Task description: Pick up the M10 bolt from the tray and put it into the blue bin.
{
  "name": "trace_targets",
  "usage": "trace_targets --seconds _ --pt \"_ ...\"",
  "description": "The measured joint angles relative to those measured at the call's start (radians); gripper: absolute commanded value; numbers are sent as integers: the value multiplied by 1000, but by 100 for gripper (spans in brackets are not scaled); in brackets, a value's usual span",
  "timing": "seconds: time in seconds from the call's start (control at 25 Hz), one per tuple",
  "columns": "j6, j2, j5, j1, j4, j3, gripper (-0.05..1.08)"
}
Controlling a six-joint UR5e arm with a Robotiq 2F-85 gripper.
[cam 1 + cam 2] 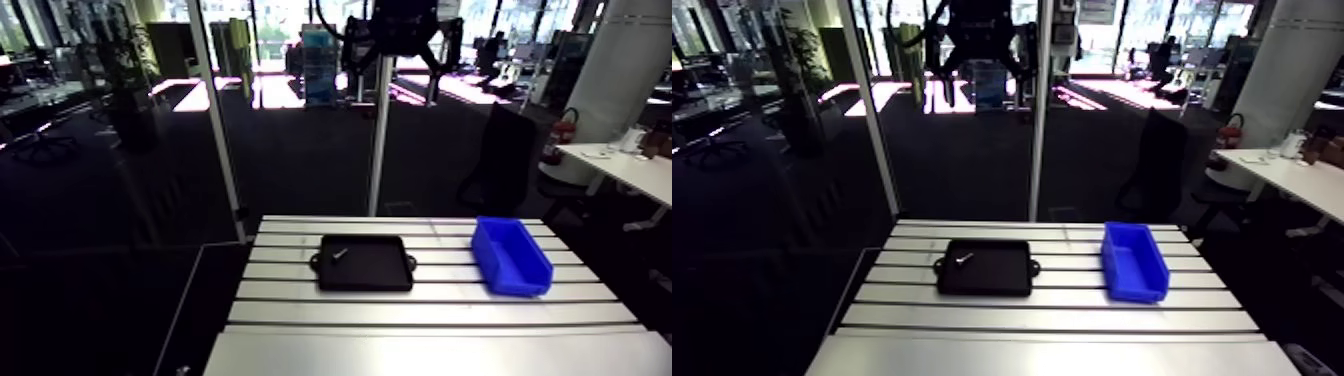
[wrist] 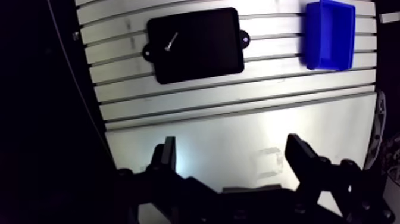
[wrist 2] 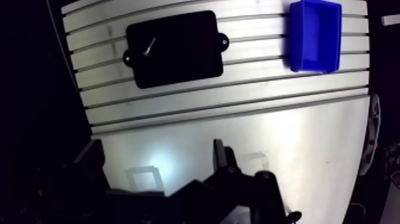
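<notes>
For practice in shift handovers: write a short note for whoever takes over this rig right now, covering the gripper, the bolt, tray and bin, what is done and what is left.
The gripper is open and empty, high over the bare table, well short of the tray.
The bolt lies in the black tray, near the end away from the bin.
The blue bin stands beside the tray, apart from it, and looks empty.
Done: nothing; the bolt is not picked up.
Left: move over the tray, grasp the bolt, carry it to the bin, release.
</notes>
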Motion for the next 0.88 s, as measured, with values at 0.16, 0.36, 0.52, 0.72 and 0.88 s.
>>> trace_targets --seconds 0.16,0.36,0.52,0.72,0.88 --pt "68 10 1 1 -2 -1 1" --pt "160 28 4 1 -3 5 1" --pt "219 43 6 1 -12 12 1" --pt "320 62 7 3 -50 28 1" --pt "410 75 10 10 -86 55 1"
